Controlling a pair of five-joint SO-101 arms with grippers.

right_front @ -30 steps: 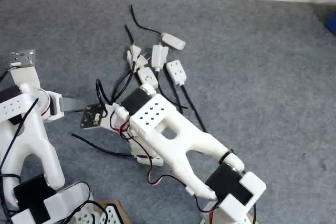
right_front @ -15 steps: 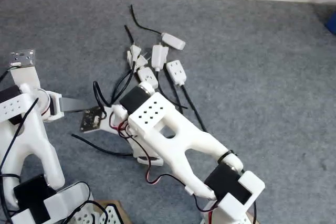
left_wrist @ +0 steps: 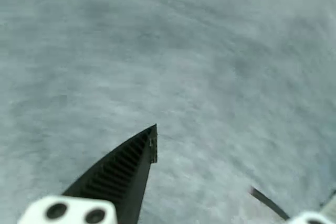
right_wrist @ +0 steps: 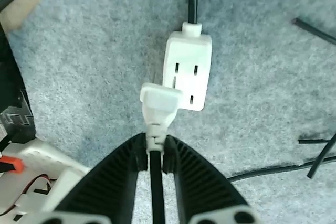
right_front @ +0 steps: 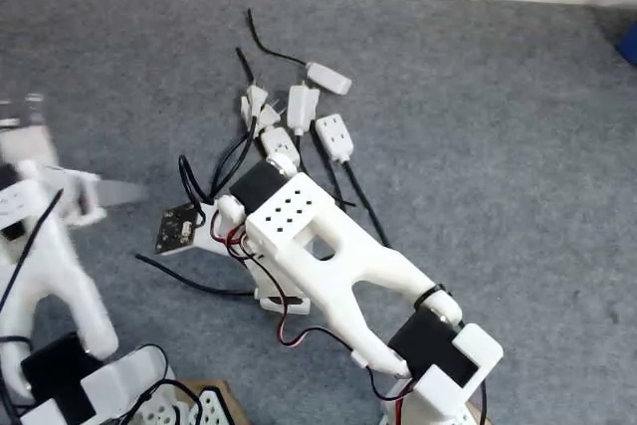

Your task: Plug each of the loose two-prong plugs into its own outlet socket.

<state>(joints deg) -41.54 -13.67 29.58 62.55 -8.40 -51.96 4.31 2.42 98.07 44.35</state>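
Note:
My right gripper [right_wrist: 154,148] is shut on the neck of a white two-prong plug [right_wrist: 160,100], gripping it where the black cord begins. The plug head hangs right over a white outlet socket [right_wrist: 188,72] lying on the grey carpet; whether the prongs are in the slots is hidden. From above, that arm's body covers the plug, and the outlet [right_front: 282,146] peeks out beyond it. More white plugs and outlets [right_front: 303,102] lie in a cluster farther back. My left gripper [right_front: 119,191] hovers over bare carpet at the left, open and holding nothing, one dark finger [left_wrist: 126,177] showing.
Black cords [right_front: 343,186] trail from the cluster under and beside the right arm. Another loose cord [right_front: 189,281] lies near the arm bases. A wooden block corner [right_front: 214,395] sits at the front edge. Open carpet stretches to the right.
The left arm has swung, and its image is smeared by motion. The right arm has barely moved, with the plug in its gripper.

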